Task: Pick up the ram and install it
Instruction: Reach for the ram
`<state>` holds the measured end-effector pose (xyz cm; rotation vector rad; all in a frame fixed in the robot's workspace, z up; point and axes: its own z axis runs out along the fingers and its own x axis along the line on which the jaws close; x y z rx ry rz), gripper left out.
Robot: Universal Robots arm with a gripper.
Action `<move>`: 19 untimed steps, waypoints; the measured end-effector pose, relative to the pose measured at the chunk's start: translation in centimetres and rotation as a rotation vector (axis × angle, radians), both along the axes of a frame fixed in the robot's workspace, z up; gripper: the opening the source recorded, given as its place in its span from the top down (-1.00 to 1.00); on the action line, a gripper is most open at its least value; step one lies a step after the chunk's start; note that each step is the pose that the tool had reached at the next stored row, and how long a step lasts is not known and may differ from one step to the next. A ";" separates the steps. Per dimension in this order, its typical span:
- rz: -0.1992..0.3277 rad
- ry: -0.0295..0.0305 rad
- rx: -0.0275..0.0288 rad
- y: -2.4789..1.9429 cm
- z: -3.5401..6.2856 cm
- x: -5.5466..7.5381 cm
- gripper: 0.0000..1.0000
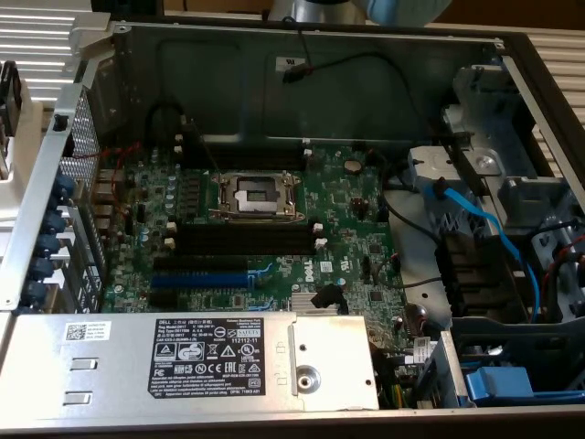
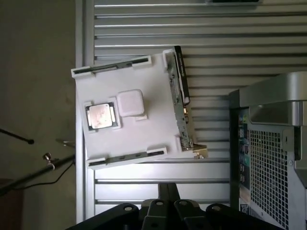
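Tool [image 2: 168, 188] tips together, empty, near white tray [image 2: 144, 139], rams [image 2: 181, 103] along two of its edges, processor chip [image 2: 100, 116] on tray

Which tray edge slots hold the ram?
The ones on the white tray's top and bottom edges: a ram sits in each. The edge facing the computer case holds an expansion card.

I count one motherboard [image 1: 356, 197] with one processor socket [image 1: 254, 195] and four black memory slots [image 1: 242, 240]: two at twelve o'clock from the socket, two at six. One blue expansion slot [image 1: 199, 280] sits at seven o'clock, one power supply [image 1: 183, 361] beyond it, one light-blue cable [image 1: 484, 229] at three o'clock. On one white tray [image 2: 144, 139]: two rams [image 2: 181, 103], one processor chip [image 2: 100, 116], one white block [image 2: 130, 103]
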<state>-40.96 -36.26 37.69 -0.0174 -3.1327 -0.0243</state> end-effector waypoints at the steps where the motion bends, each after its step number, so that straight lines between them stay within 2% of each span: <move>1: 0.012 0.0001 -0.0023 0.06 0.00 -0.1 0.80; 4: 0.036 0.0001 -0.0051 0.45 0.01 -0.3 0.80; 12: 0.051 0.0002 -0.0068 2.40 0.01 -1.8 0.80; 15: 0.056 0.0001 -0.0067 2.70 0.01 -2.5 0.80; 19: 0.066 0.0000 -0.0068 2.80 0.00 -3.4 0.80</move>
